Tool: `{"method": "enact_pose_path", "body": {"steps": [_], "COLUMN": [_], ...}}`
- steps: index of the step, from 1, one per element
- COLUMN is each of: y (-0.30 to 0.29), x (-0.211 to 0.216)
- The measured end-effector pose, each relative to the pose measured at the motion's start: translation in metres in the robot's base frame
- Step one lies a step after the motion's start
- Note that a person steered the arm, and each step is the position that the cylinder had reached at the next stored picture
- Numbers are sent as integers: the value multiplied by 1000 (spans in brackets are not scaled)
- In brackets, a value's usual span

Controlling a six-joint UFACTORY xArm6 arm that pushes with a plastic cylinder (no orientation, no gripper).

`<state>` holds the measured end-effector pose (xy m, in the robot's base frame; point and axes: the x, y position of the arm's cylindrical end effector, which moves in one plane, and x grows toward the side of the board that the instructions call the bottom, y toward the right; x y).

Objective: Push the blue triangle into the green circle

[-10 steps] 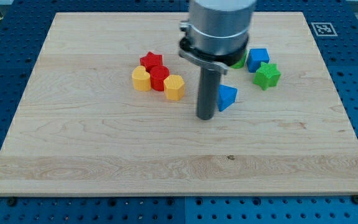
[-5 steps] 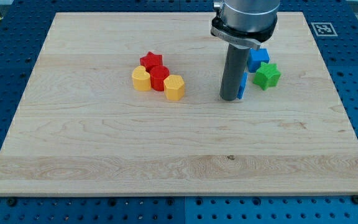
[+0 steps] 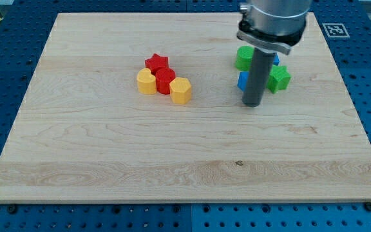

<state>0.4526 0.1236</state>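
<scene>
The blue triangle point(image 3: 241, 80) lies just below the green circle point(image 3: 244, 58) at the view's upper right; only its left part shows, the rest is hidden behind my rod. It looks close to or touching the circle; I cannot tell which. My tip point(image 3: 253, 104) rests on the board just below and to the right of the triangle.
A green star point(image 3: 279, 78) sits right of the rod, with a sliver of a blue block point(image 3: 275, 60) above it. A cluster left of centre holds a red star point(image 3: 158, 62), a red round block point(image 3: 165, 80), a yellow heart point(image 3: 146, 82) and a yellow hexagon point(image 3: 180, 91).
My tip has moved right and toward the view's top. The blue triangle has slid up and right with it, ending just below the green circle.
</scene>
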Motion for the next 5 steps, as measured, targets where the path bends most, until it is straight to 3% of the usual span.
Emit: {"method": "enact_pose_path", "body": {"steps": [2,5], "y": [1,-14], "x": [-21,-15]}}
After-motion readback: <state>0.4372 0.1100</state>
